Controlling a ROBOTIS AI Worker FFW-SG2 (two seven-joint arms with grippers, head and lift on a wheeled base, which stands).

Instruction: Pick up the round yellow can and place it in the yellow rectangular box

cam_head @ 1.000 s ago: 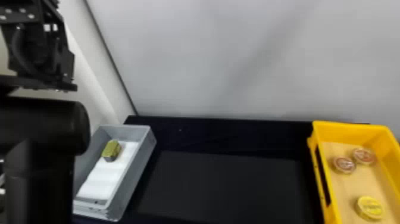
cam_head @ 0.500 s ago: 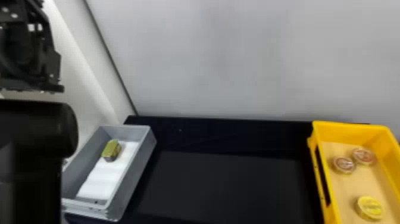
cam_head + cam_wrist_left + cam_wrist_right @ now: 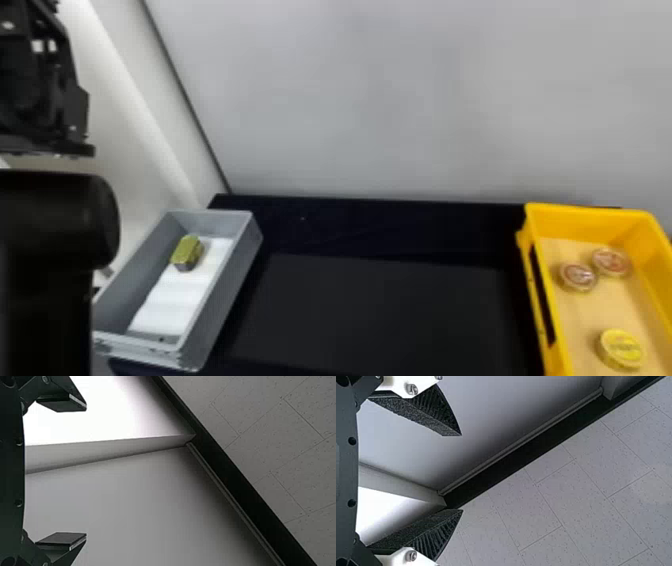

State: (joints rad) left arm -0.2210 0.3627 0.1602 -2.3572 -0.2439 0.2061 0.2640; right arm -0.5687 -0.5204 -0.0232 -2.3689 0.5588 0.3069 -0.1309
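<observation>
Head view: here's the round yellow can [image 3: 621, 348], lying inside the yellow rectangular box [image 3: 590, 212], over on the right and down at the near part of its tan bottom. Just beyond it sit two small round tins with reddish lids, one [image 3: 577, 277] a touch nearer, the other [image 3: 611, 262] right beside it. The box stands on the black-covered counter [image 3: 370, 310]. Across on the left there's a grey rectangular plastic box [image 3: 240, 270], and in its far part an olive-green tin with cut corners [image 3: 186, 252], resting at the edge of a white sheet [image 3: 175, 300]. The black left arm [image 3: 55, 225] fills the left side, well apart from the yellow can, with the grey box and the bare counter between.

Over to the left wrist view: the left gripper [image 3: 86, 471] has its flat black fingers [image 3: 61, 403] spread wide open, and it's pale wall [image 3: 119, 502] that shows between them. A dark band [image 3: 237, 483] runs slantwise past the tips, then speckled panels [image 3: 277, 439].

And the right wrist view: the right gripper [image 3: 462, 473], ribbed black fingers [image 3: 435, 411] wide apart too, with wall, a bright white patch [image 3: 379, 512], the dark band and speckled panels behind.
</observation>
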